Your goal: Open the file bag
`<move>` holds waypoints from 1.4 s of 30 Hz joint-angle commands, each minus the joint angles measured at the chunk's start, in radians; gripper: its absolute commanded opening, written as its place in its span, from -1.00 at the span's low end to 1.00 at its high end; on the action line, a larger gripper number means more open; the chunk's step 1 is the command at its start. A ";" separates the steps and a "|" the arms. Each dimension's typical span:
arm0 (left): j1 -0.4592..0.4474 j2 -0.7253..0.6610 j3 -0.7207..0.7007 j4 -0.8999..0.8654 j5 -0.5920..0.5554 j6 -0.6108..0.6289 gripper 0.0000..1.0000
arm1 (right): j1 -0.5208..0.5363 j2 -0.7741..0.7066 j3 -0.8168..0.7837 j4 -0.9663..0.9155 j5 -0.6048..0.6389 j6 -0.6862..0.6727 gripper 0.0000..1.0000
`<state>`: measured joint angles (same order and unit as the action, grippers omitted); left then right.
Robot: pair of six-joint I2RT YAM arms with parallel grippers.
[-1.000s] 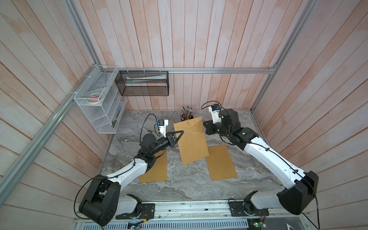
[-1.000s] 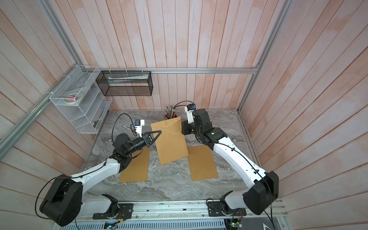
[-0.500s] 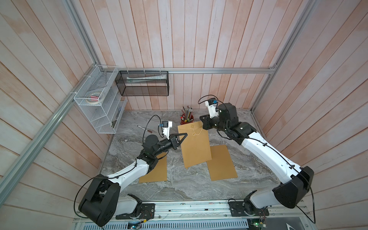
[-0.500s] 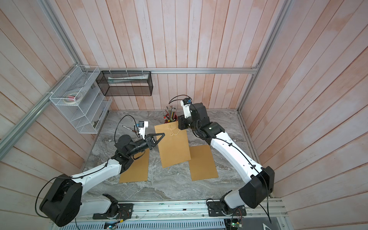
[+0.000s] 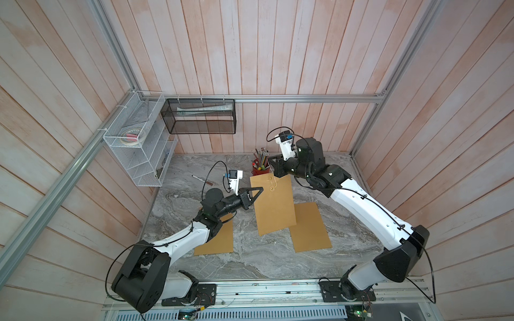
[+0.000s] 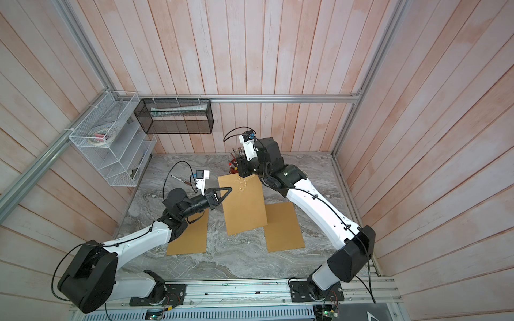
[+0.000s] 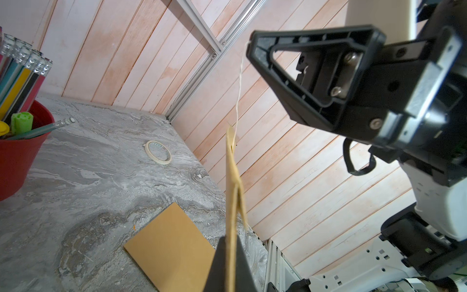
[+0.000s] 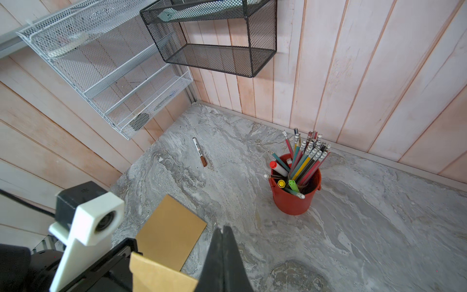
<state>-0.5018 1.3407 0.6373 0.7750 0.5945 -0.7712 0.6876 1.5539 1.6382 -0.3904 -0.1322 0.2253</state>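
left wrist view: left gripper (image 7: 230, 242) clamps file bag (image 7: 232, 177); right gripper (image 7: 250, 48) pinches string (image 7: 239, 88) above it. step: likely unwinding; next, pull string clear.

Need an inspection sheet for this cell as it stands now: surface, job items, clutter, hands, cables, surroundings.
Surface: grey marble-look tabletop; no spills seen.
Job's things: file bag held up by one side edge; its string runs up to the right hand.
Clutter: spare envelopes lying flat; red pencil cup; marker; tape roll.
Hands: left hand shut on the file bag's edge; right hand shut on the string.
Cables: wrist-camera cables loop above each arm, not touching the bag.
Surroundings: white wire rack and black mesh basket on wood-panelled walls.
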 commanded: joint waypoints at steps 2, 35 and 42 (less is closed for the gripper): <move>-0.007 0.018 -0.011 0.035 0.000 -0.002 -1.00 | 0.024 0.035 0.063 -0.023 -0.029 -0.021 -1.00; -0.003 0.029 -0.007 0.084 -0.101 -0.042 -1.00 | 0.132 0.076 0.099 0.018 -0.064 -0.006 -1.00; 0.019 0.029 -0.006 0.092 -0.129 -0.058 -1.00 | 0.132 -0.033 -0.044 0.054 -0.011 0.023 -1.00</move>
<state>-0.4942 1.3727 0.6373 0.8310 0.4896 -0.8162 0.8150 1.5795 1.6283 -0.3656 -0.1764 0.2256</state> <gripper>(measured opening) 0.050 0.042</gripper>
